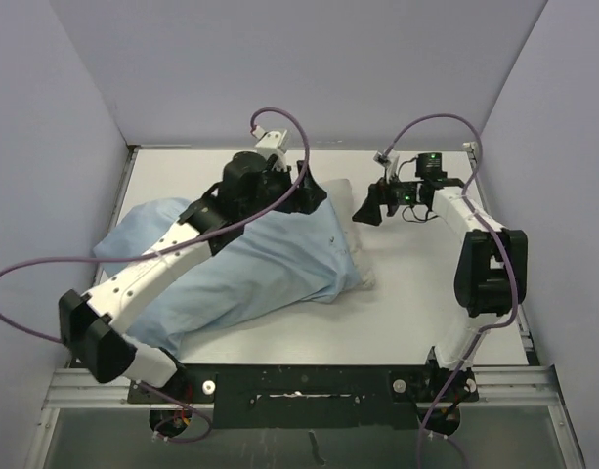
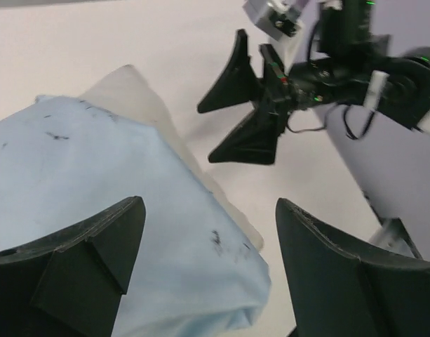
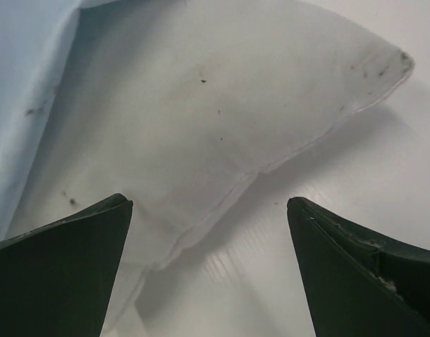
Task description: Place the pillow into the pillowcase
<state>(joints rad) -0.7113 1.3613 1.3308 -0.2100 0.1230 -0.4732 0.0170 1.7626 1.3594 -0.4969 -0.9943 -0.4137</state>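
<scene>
Left fingers (image 2: 81,270) apart, empty | right fingers (image 3: 60,274) apart, empty | pillow (image 3: 222,119) mostly inside pillowcase (image 1: 260,264), long axis left-right, bare end rightward

The pillowcase (image 1: 250,269) lay on the table (image 1: 416,293), left of centre. The pillow (image 1: 362,262) sat inside it, one edge sticking out at three o'clock. The left gripper (image 1: 314,195) hung over the pillowcase's one o'clock corner. The right gripper (image 1: 369,205) hung near the pillow's far corner, at two o'clock.
</scene>
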